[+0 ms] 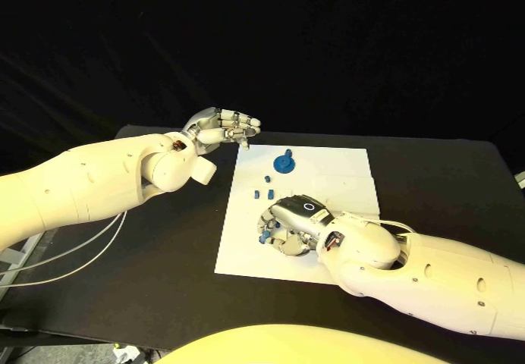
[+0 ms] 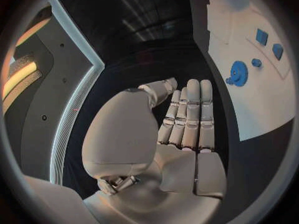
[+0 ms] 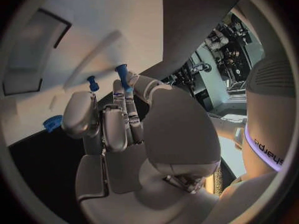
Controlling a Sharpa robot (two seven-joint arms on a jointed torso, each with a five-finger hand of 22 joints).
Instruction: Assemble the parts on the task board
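White rectangular task board (image 1: 328, 174) lies flat on the black table (image 1: 438, 174), and I have both hands over or near it. My right hand (image 1: 291, 226) hovers palm-down well above the board's near-left part, fingers curled under; in the right wrist view a slim blue peg (image 3: 122, 76) stands up between its fingertips, so I read it as pinching that peg, with a second small blue peg (image 3: 92, 82) upright on the board just beside those fingers. The pinched peg shows at the hand's left edge in the head view. My left hand (image 1: 223, 127) hovers off the board's far-left corner, fingers curled in toward the palm with nothing in them, apart from every part. Just right of that hand a round blue toothed gear (image 1: 285, 162) lies on the board. Between the gear and my right hand lie a few small blue blocks (image 1: 264, 192).
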